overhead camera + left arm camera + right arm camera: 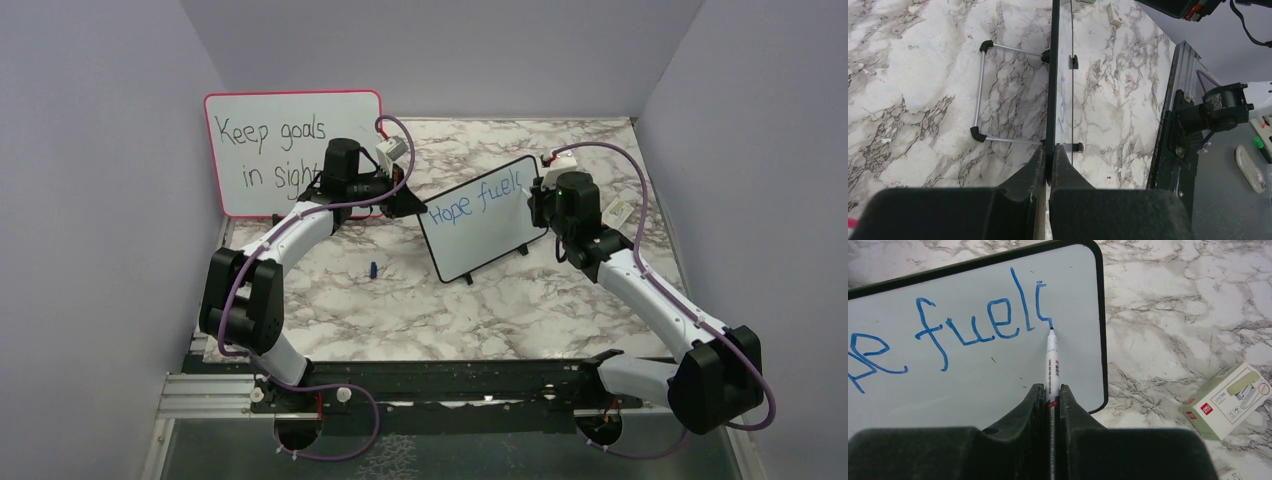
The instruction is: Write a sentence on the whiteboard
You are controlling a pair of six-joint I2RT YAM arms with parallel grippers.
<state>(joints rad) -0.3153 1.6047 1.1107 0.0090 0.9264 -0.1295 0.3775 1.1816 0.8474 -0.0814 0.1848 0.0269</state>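
Observation:
The small black-framed whiteboard point(482, 232) stands tilted at the table's middle. Blue handwriting point(478, 200) on it reads "Hope fuel", followed by a short hooked stroke point(1040, 302). My left gripper point(408, 203) is shut on the board's left edge; in the left wrist view the frame point(1052, 75) runs edge-on between its fingers point(1050, 152). My right gripper point(538, 207) is shut on a white marker point(1052, 357). The marker's blue tip touches the board at the end of the hooked stroke, near the board's right edge. In the right wrist view the gripper point(1050, 390) sits just below the writing.
A larger pink-framed board point(290, 150) with black handwriting leans on the back left wall. A small blue cap point(372, 269) lies on the marble in front of the left arm. A green stapler box point(1228, 400) lies right of the whiteboard. The board's wire stand point(980, 90) rests behind it.

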